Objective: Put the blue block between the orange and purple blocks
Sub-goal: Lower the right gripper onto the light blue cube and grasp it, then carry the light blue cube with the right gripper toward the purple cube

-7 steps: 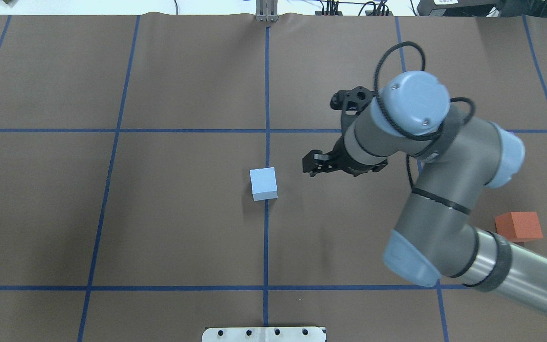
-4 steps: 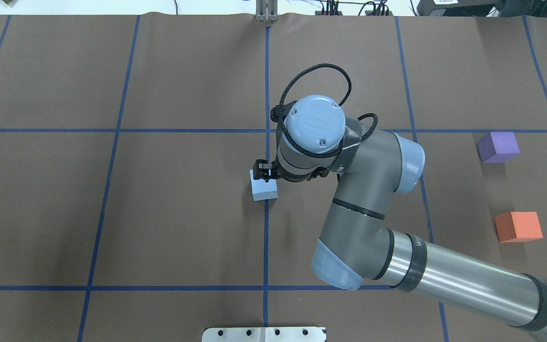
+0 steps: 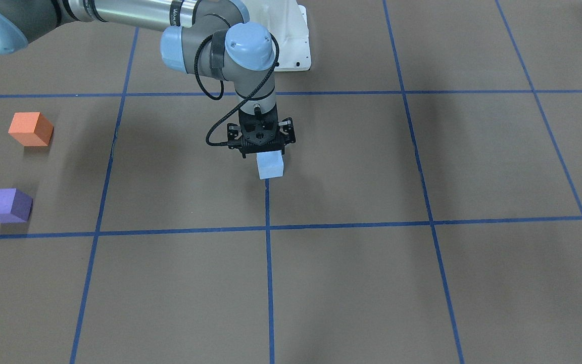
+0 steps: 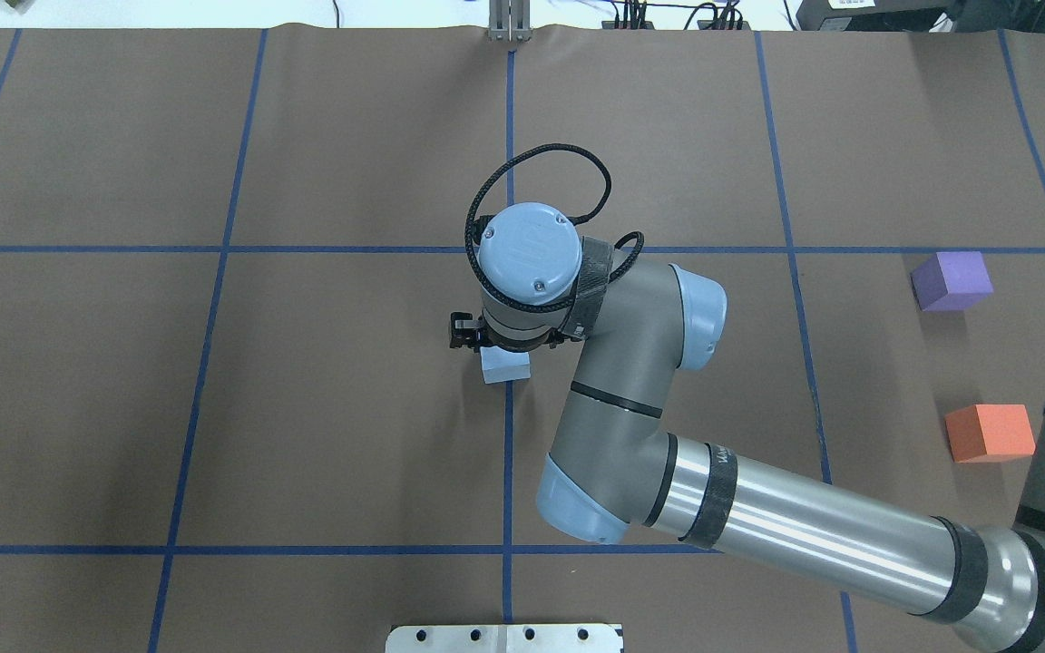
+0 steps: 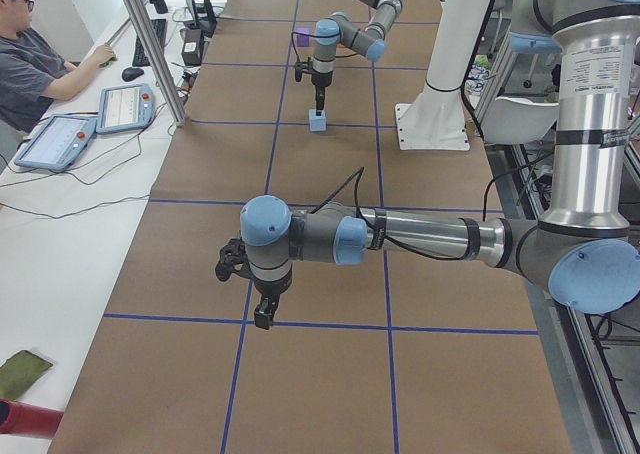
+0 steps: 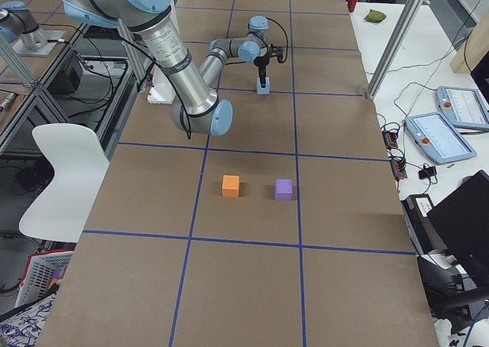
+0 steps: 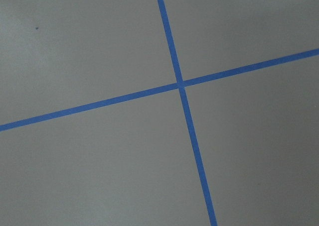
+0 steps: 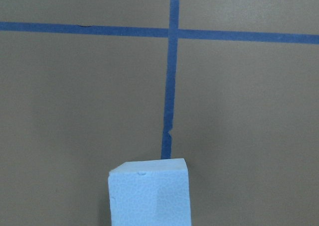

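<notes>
Overhead exterior puts my right arm (image 4: 758,521) reaching in across the tabletop (image 4: 214,408) to the centre tape line, wrist pointing straight down. The blue block (image 4: 504,366) lies directly under the right jaws, and only its near edge shows from beneath the wrist. From the front-facing view the black jaw body sits right over the block's top and overlaps its upper edge. The fingers themselves show there, so I can tell that the right jaws stand wide open, but not whether they touch the block. The right wrist view shows no fingers. It shows just the block's top face low in the middle, resting on the tabletop at the end of a tape line (image 8: 169,96) that runs away to a crossing.

My count is 1 blue block, 1 orange block (image 3: 30,129) and 1 purple block (image 3: 6,205). The orange and purple ones stand near each other out on the robot's right, with bare tabletop between them, well apart from the blue one.

I count 2 arms. The left arm (image 5: 420,236) shows mainly in the exterior left view, hanging over a tape line far from all 3 blocks. I cannot tell the state of the left jaws. Its wrist view gives me 1 tape crossing (image 7: 180,84) on the tabletop.
</notes>
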Robot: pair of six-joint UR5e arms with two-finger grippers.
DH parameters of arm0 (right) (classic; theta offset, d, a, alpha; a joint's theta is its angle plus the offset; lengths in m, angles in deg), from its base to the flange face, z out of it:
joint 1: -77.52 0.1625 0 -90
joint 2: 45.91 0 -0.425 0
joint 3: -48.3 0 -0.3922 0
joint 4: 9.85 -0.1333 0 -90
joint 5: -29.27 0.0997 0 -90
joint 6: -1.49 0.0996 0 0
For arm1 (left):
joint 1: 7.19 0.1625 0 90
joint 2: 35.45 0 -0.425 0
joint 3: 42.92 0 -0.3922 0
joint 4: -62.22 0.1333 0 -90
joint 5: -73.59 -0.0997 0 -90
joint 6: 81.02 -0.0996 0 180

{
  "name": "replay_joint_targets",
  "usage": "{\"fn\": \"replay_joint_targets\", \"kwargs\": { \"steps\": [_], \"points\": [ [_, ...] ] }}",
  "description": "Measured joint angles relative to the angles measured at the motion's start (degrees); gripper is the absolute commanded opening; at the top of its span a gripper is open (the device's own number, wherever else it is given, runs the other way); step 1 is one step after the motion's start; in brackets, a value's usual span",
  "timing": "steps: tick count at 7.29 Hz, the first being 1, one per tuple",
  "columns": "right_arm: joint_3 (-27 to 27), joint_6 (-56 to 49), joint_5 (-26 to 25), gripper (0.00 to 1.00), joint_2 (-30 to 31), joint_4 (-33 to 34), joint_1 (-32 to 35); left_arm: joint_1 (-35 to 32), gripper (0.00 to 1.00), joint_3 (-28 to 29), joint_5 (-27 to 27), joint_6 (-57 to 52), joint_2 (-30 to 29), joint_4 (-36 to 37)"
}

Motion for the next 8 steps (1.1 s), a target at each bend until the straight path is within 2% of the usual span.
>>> {"fn": "replay_joint_targets", "kwargs": {
  "steps": [2,3,4,5,8],
  "points": [
    [3.55,0.04,-1.49,1.00,-1.24,-1.63,-0.79,0.00,1.00,0.03,0.01,0.10,0.02,-0.02],
    [5.08,0.02,-1.94,0.84,-1.85,-1.85,-1.30,0.00,1.00,0.03,0.01,0.21,0.02,-0.06],
    [5.98,-0.01,-2.69,0.35,-2.06,-1.92,-1.83,0.00,1.00,0.03,0.01,0.29,0.02,-0.08],
    [6.33,-0.26,-3.54,0.06,-2.15,-1.95,-2.22,0.01,1.00,0.02,0.03,0.32,0.25,-0.11],
    [4.84,-0.94,-3.14,0.04,-1.80,-1.71,-1.19,0.07,1.00,-0.03,0.33,0.36,0.85,-0.17]
  ]
}}
